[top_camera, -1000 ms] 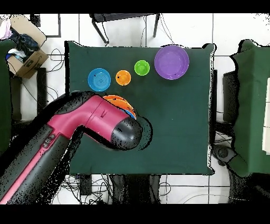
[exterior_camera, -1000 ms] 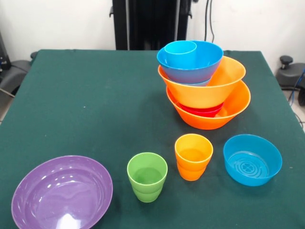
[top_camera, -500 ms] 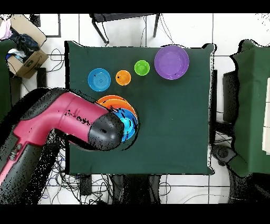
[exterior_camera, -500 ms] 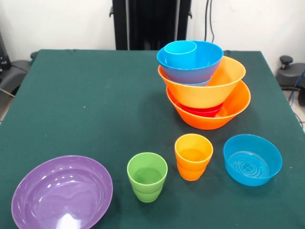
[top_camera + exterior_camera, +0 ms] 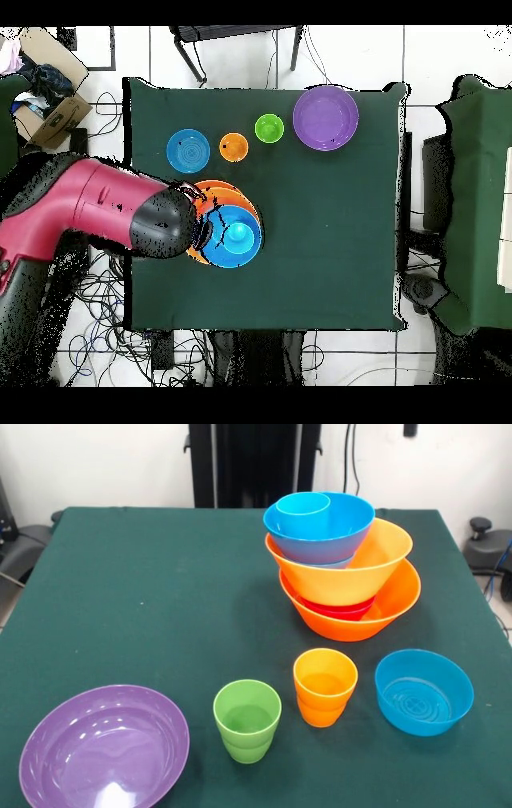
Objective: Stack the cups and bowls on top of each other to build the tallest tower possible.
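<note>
Tower [image 5: 344,568] stands on tabletop [image 5: 160,608]: orange base bowl [image 5: 384,612], red bowl [image 5: 340,610], second orange bowl [image 5: 376,560], blue bowl [image 5: 336,532], blue cup [image 5: 302,506] inside. Pile leans.

Loose, in near row: purple bowl [image 5: 104,748], green cup [image 5: 247,720], orange cup [image 5: 324,686], small blue bowl [image 5: 423,691].

We see arm [image 5: 100,205] beside tower in overhead view. Jaws state: we cannot tell.

We judge items light, rigid, glossy, slippery. Recommend rim grasp: one finger inside wall, one outside.

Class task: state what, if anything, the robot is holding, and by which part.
It cannot be told: the red and black arm shows, beside the tower; too little of its end effector is visible.
</note>
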Robot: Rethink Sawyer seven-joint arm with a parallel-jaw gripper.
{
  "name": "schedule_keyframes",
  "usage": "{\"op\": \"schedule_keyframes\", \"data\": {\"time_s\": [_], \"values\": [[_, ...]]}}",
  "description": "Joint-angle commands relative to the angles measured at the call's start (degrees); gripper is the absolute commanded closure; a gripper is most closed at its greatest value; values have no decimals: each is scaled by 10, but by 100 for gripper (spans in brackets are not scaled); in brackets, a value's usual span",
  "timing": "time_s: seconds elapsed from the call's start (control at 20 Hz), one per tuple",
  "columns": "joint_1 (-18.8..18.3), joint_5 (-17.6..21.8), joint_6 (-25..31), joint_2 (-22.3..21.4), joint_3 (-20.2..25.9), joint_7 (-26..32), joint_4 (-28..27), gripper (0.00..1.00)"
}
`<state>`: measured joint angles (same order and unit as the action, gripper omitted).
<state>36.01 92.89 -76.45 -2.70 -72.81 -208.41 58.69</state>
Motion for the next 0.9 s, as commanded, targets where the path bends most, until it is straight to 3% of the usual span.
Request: {"op": "schedule_keyframes", "data": {"time_s": [0.05,0.35,0.7,0.9], "values": [[-3,-54,135,77,82,-43,-56,0],[2,-64,194,113,76,-15,-65,0],[-4,-79,212,143,75,-83,-77,0],[-12,-121,257,143,87,-63,-86,0]]}}
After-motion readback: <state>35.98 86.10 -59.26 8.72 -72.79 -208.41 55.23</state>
